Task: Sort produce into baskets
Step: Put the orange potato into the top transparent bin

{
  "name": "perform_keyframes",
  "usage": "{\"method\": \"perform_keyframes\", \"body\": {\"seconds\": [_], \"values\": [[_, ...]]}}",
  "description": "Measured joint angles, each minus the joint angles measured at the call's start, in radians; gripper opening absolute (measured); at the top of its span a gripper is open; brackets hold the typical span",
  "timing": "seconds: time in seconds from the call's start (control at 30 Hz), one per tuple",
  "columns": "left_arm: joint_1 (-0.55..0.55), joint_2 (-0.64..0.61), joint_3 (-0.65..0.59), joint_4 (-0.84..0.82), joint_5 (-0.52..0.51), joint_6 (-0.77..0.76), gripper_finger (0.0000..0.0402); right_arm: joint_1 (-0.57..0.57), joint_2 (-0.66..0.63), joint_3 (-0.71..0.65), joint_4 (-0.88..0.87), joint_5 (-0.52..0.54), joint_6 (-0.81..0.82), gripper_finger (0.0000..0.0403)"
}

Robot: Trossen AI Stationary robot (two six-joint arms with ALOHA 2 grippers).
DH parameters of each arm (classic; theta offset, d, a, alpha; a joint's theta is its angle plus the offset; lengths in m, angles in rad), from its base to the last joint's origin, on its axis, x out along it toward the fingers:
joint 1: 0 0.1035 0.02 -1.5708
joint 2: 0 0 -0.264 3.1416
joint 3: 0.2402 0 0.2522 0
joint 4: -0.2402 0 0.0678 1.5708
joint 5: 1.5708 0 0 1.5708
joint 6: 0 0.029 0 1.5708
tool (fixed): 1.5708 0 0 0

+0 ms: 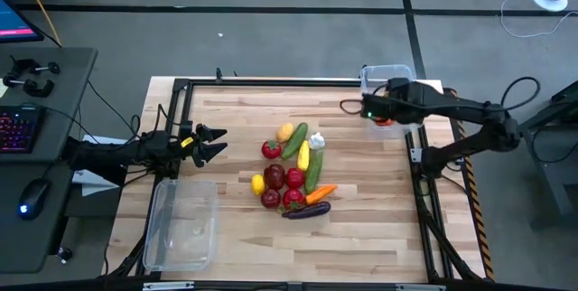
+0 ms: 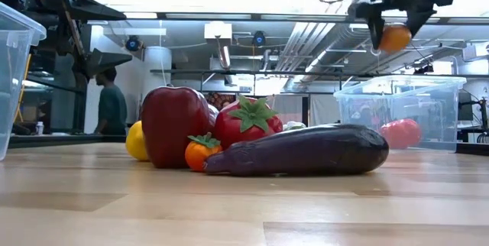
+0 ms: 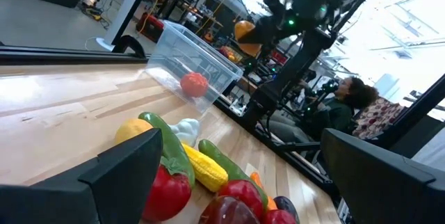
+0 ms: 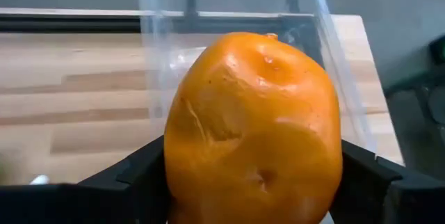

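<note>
High view: the right gripper (image 1: pixel 384 110) hangs over the far-right clear bin (image 1: pixel 390 74); the left gripper (image 1: pixel 214 143) waits, jaws wide, beside the produce pile (image 1: pixel 293 170).

Low view: an orange fruit (image 2: pixel 395 37) sits clamped above the bin (one red piece (image 2: pixel 400 132) inside).

Right wrist view: released off-centre, it could clip the rim and roll across the table (image 4: pixel 76 92).

The produce (image 1: pixel 293 171) lies heaped at the middle of the table (image 1: pixel 379 228). One bin (image 1: pixel 181 226) sits at the table's front left corner, the other bin (image 1: pixel 386 76) at its back right corner with a tomato (image 2: pixel 400 133) inside. An orange (image 4: pixel 254 130) hangs above that back bin.
</note>
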Motion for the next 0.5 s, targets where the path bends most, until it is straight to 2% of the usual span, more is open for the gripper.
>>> {"method": "perform_keyframes", "body": {"seconds": [0.23,0.37,0.5], "values": [[0.0,0.0,0.0,0.0,0.0,0.0,0.0378,-0.106,-0.001,-0.001,0.07,-0.028,-0.168,0.0287],[0.0,0.0,0.0,0.0,0.0,0.0,0.0378,-0.14,-0.001,-0.001,0.074,-0.025,-0.189,0.0287],[0.0,0.0,0.0,0.0,0.0,0.0,0.0378,-0.153,-0.001,-0.001,0.061,-0.072,-0.193,0.0288]]}}
